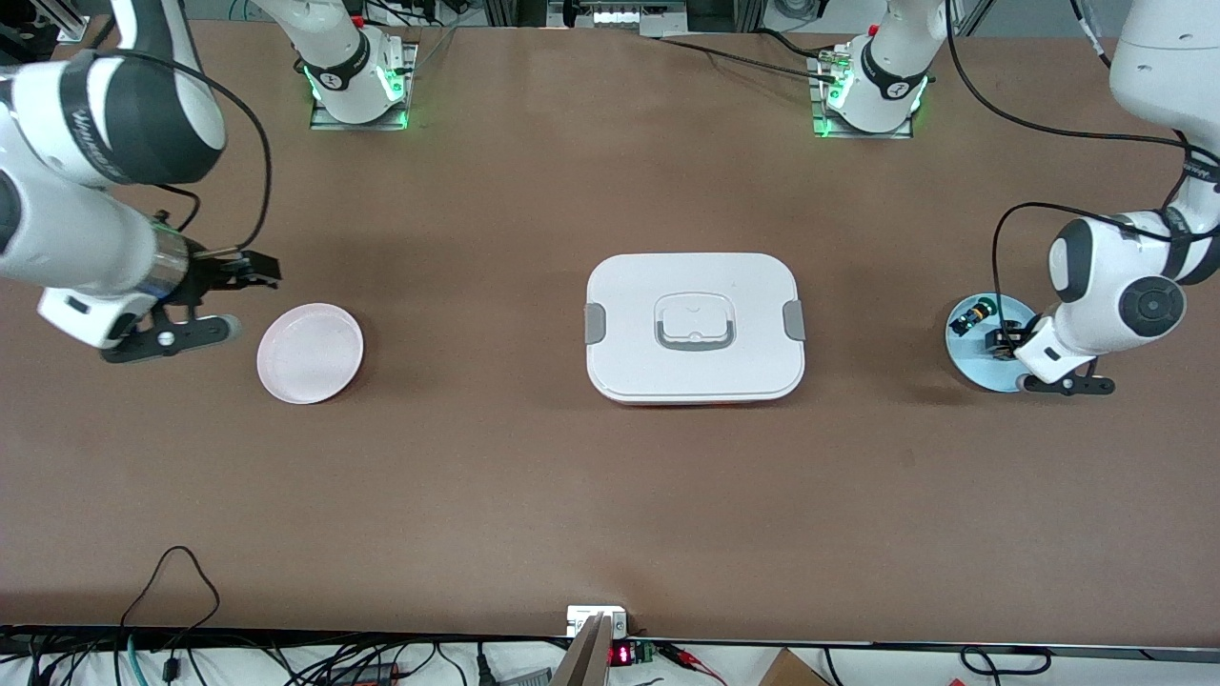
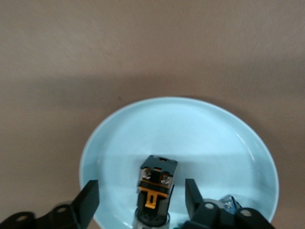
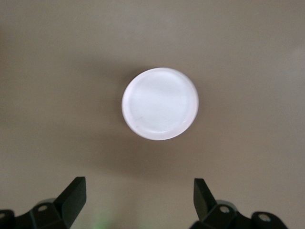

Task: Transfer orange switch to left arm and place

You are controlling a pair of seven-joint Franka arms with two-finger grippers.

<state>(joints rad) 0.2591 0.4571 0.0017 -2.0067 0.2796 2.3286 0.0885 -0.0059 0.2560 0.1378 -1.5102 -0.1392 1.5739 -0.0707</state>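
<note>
The orange switch, a black block with an orange tab, lies on a light blue plate at the left arm's end of the table. My left gripper is low over that plate, open, with one finger on each side of the switch and a gap to both. In the front view the left gripper covers the switch. My right gripper is open and empty, in the air beside a pink plate at the right arm's end. The white box sits mid-table between the plates.
A small black switch with green and blue parts lies on the blue plate beside the left gripper; its edge shows in the left wrist view. The empty pink plate shows ahead of the right gripper.
</note>
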